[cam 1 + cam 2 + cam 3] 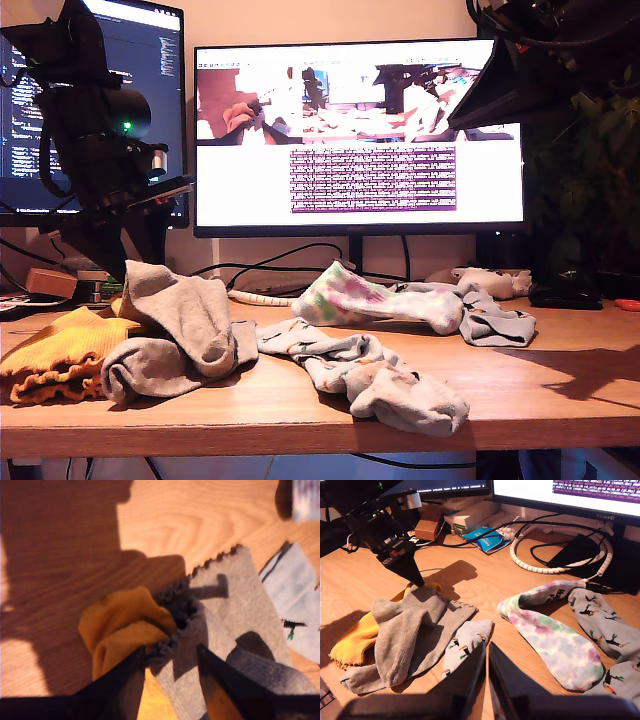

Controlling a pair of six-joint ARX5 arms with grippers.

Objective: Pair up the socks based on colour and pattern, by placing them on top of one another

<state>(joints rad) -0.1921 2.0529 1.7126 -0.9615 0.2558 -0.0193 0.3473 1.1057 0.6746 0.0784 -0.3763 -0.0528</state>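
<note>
Wooden desk: my first gripper, jaws open and empty, hovers over soft grey frilly-cuffed socks, mustard-yellow sock toward 9 o'clock in the exterior view; my second gripper, nearly closed, empty, is farther.

The monitor carries the brand "HUAWEI" on its lower bezel, seen in the second wrist view. The tie-dye sock bears dark lettering near its cuff, beginning with "Hu"; the rest is unclear. Text lines on both screens are too small to read.
</note>
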